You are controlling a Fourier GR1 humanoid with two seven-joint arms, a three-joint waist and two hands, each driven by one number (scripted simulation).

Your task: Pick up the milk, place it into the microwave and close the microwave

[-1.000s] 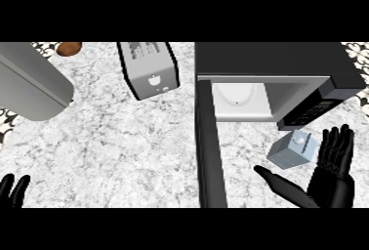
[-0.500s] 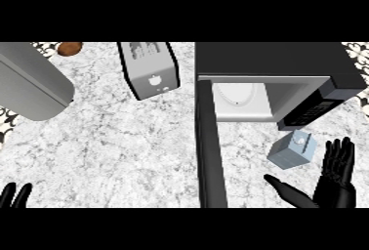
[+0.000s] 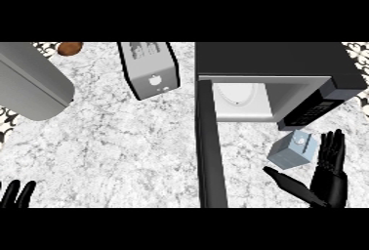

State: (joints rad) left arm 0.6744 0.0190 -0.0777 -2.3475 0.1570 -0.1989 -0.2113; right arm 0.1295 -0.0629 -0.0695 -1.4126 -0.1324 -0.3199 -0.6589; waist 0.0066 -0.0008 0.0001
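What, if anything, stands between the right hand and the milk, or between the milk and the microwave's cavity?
Nothing visible does. The open right hand is just beside the milk, with no object between them. The microwave cavity is open, and its door is swung out to the left of the milk, not across the path.

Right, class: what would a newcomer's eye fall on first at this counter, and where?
The black microwave at the upper right, its door standing open down the middle of the marble counter and its pale inside showing. Just below it sits the light blue milk carton, with the right hand open close beside it. A silver toaster lies at the top centre.
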